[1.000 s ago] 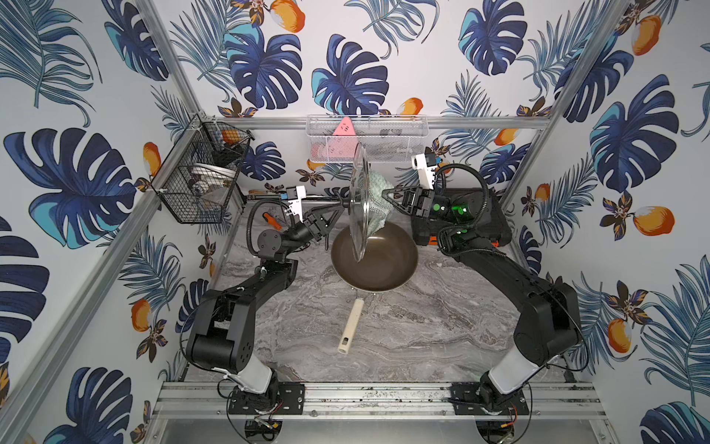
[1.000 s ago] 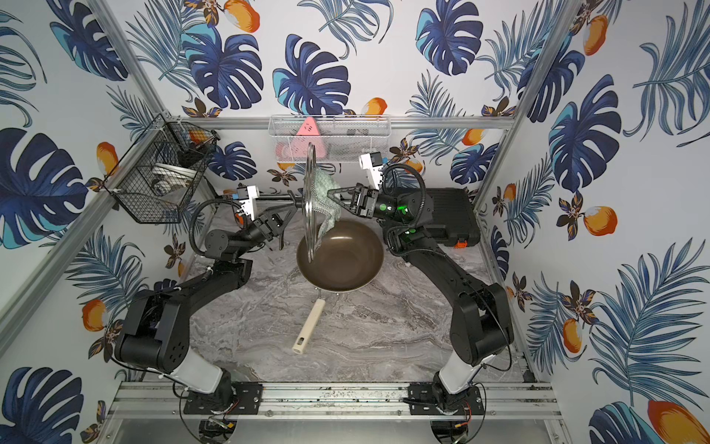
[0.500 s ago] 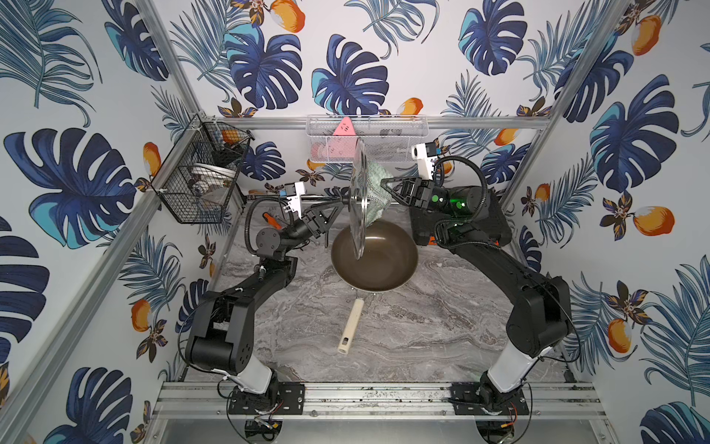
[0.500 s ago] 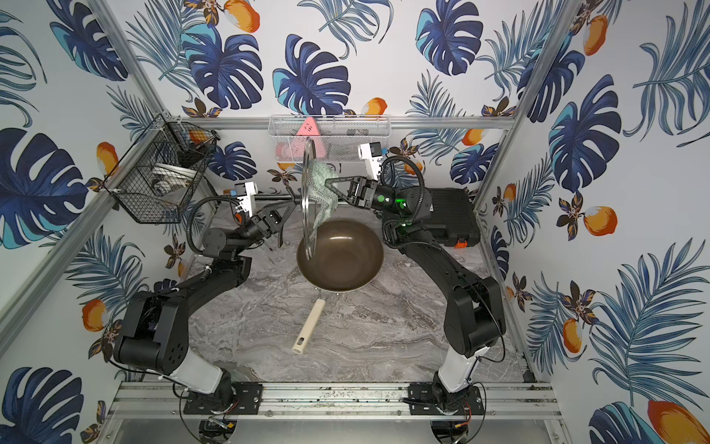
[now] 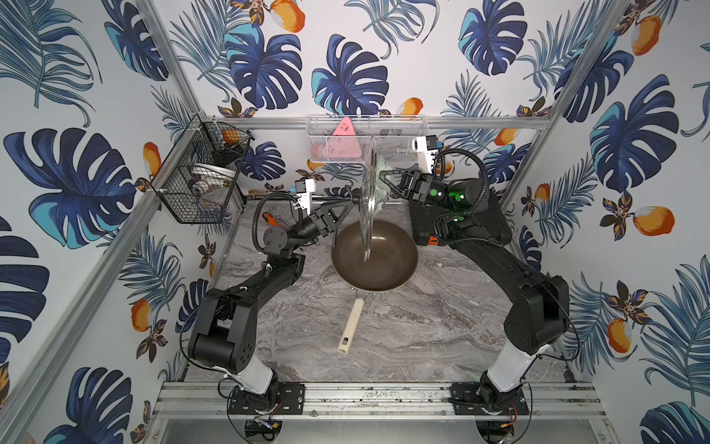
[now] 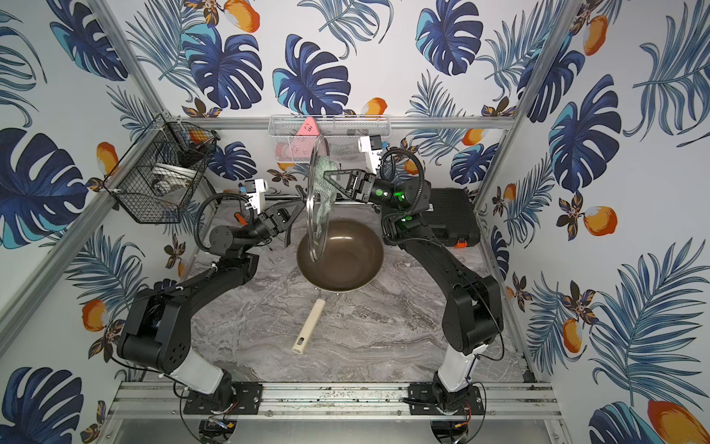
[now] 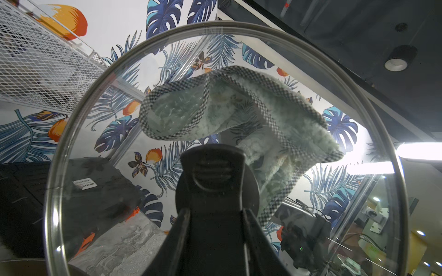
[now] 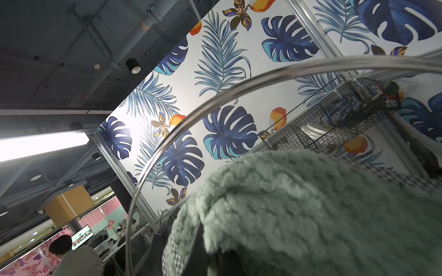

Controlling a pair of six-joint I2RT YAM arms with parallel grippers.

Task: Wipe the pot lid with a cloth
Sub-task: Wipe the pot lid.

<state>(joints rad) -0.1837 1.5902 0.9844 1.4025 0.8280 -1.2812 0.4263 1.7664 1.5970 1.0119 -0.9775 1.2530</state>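
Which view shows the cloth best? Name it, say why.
The left wrist view: the cloth shows nearly whole through the glass pot lid, checked border included. The right wrist view shows only close fuzz; both top views show it small against the lid.

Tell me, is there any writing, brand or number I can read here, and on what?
White label on the black case, seen through the pot lid: printed, but too blurred to read.
Screen in the room behind: too small to read.
No other text shows.
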